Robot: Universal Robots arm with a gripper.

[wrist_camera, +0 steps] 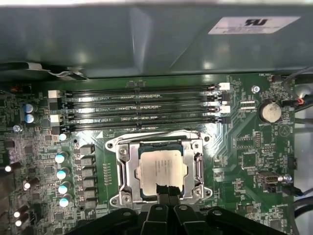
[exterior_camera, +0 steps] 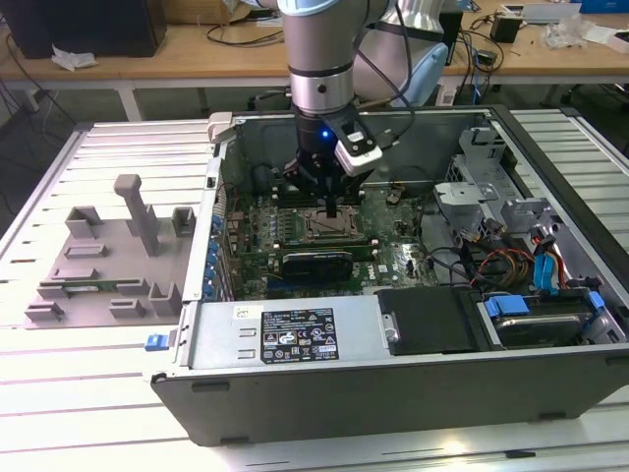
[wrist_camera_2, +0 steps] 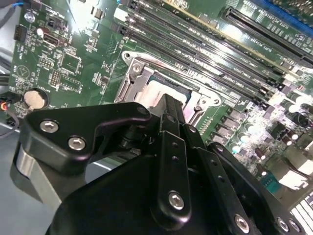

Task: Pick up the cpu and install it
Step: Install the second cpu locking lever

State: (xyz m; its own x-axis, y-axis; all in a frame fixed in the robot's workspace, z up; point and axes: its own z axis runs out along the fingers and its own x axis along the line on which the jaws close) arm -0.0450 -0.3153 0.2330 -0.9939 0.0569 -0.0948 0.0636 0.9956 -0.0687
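The cpu point(wrist_camera: 161, 166), a silver square chip, lies flat inside the open metal socket frame point(wrist_camera: 122, 169) on the green motherboard point(wrist_camera: 244, 161). In the second wrist view a pale strip of the cpu point(wrist_camera_2: 159, 90) shows past the black fingers. My gripper point(wrist_camera: 165, 189) hovers at the cpu's edge with its two black fingertips pressed together and nothing between them. In the exterior view the gripper point(exterior_camera: 332, 209) points straight down into the open computer case, over the socket point(exterior_camera: 324, 228). The same gripper point(wrist_camera_2: 169, 101) hides part of the socket.
Several black memory slots point(wrist_camera: 142, 105) run beside the socket, and a coin battery point(wrist_camera: 269, 111) sits nearby. The case wall point(exterior_camera: 211, 246) stands close at the exterior view's left. A grey fixture tray point(exterior_camera: 108, 265) lies outside. Drive cage and cables point(exterior_camera: 531, 256) fill the exterior view's right.
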